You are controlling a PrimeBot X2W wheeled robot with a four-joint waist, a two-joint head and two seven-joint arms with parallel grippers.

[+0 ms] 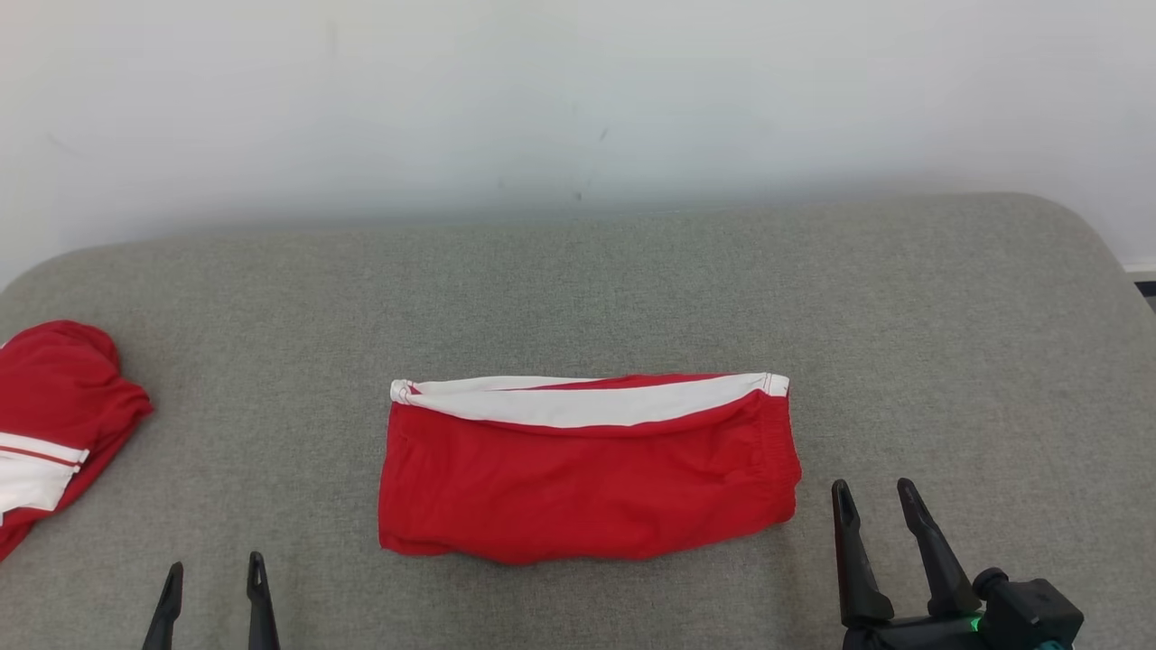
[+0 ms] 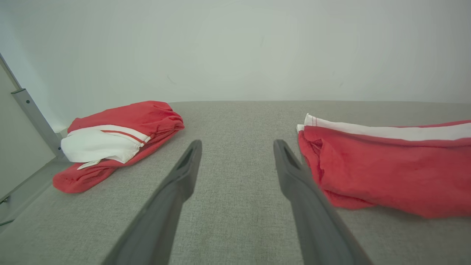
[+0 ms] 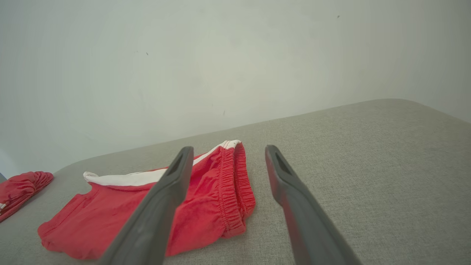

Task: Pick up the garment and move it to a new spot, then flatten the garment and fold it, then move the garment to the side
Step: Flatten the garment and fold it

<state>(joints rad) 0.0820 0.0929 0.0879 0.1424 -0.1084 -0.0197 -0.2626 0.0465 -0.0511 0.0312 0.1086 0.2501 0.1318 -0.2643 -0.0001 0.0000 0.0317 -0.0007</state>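
A red garment point(image 1: 587, 483) with a white band along its far edge lies folded into a flat rectangle at the middle of the grey padded surface point(image 1: 632, 280). My left gripper point(image 1: 215, 571) stands open at the lower left, well clear of the fabric. In the left wrist view the garment point(image 2: 390, 169) lies just right of my open left gripper point(image 2: 237, 144). My right gripper point(image 1: 873, 488) is open just off the garment's right end, holding nothing. In the right wrist view the elastic waistband end of the garment point(image 3: 224, 191) shows between and left of the right gripper point(image 3: 228, 150) fingers.
Another red and white garment point(image 1: 54, 415) lies bundled at the surface's left edge, also seen as a folded bundle point(image 2: 114, 140) in the left wrist view. A pale wall point(image 1: 578, 99) rises behind the surface. A metal frame rail point(image 2: 35, 117) stands at far left.
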